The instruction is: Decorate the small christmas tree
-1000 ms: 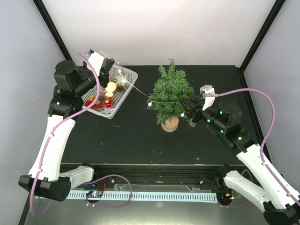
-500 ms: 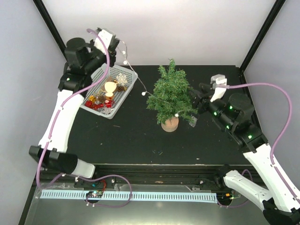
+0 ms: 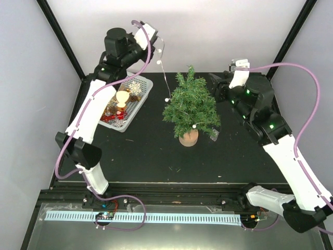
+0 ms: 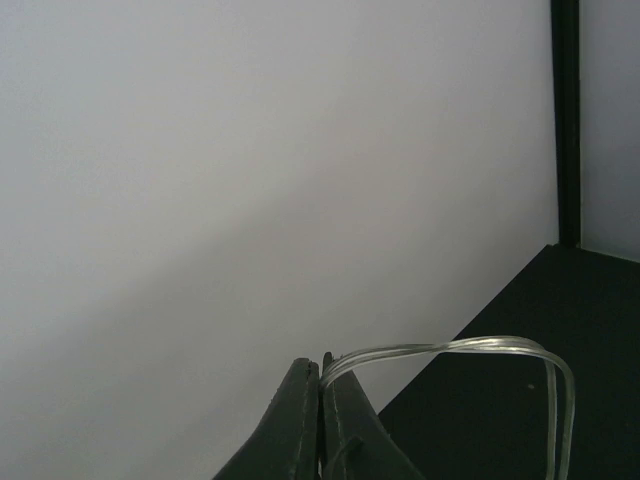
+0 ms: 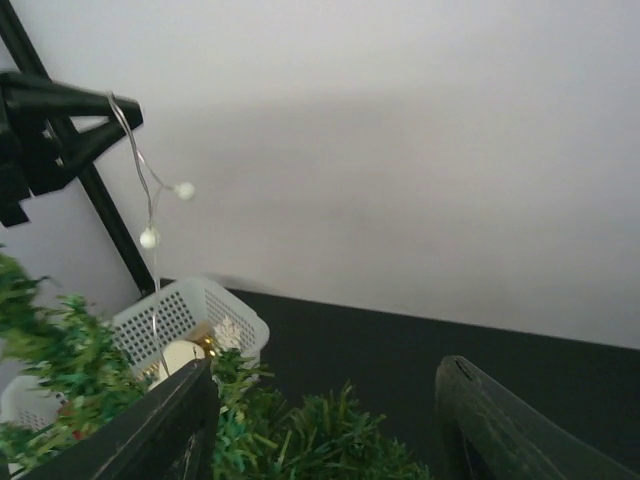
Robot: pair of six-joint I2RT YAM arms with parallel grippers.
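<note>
Draping the light string point(image 3: 165, 83): left gripper point(image 4: 320, 375) pinched tight on its wire, held high left of the small christmas tree point(image 3: 190, 107) standing mid-table. Right gripper point(image 5: 328, 378) fingers apart (holding nothing). Lower slowly around the crown; far end seems lodged in branches.

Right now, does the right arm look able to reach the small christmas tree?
Probably yes. The right tool is open beside the upper branches of the small christmas tree, nothing between; the light string, pinched in the left tool, hangs at the tree's other side.
</note>
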